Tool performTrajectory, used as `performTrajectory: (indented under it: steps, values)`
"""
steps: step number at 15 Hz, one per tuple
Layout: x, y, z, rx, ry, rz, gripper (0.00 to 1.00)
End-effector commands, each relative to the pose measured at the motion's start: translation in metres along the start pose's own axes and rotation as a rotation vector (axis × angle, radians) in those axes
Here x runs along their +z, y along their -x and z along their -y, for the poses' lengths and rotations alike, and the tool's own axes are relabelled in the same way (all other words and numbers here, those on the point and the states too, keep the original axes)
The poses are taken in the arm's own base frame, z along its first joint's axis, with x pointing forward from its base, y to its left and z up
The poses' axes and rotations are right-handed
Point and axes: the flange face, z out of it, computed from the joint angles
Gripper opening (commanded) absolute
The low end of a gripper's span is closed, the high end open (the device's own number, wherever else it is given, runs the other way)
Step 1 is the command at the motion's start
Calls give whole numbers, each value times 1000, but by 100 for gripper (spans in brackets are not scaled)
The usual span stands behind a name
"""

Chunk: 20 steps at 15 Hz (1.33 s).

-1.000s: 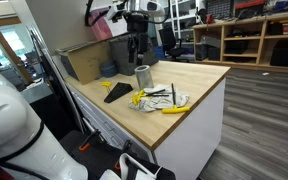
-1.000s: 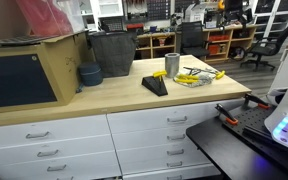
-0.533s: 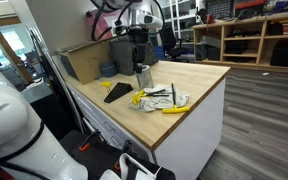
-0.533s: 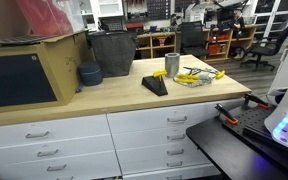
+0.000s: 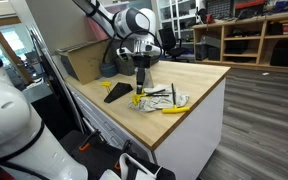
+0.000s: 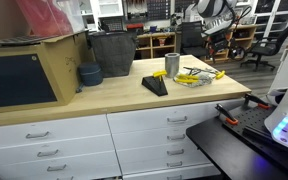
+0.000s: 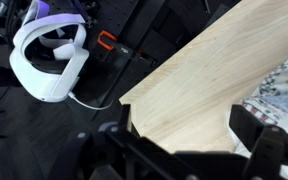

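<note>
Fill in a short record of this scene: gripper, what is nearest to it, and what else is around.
gripper: open, nothing between the jaws
position: over the countertop, near its edge in the wrist view
nearest things: metal cup; cloth with yellow-handled tools on it
also on the countertop: black wedge, dark bin, blue bowls
on the black table beside the counter: white headset
contact: none visible

Nothing readable is spotted anywhere tbh, no lettering can be made out on the metal cup [image 6: 172,65] or white headset [image 7: 46,62].
</note>
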Motion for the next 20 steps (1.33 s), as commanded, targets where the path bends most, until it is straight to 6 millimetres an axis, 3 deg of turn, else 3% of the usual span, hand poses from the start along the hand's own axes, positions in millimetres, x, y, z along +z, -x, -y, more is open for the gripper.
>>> performTrajectory:
  steps: [1,5,11,15,20]
  values:
    - [26,-7,22,54,76,14,100]
    - [37,-12,33,87,100,28,100]
    - [-6,-15,23,135,-5,-72,100]
    - [-10,-11,43,184,-60,-101,100]
    - [-1,-1,84,196,-85,-99,100]
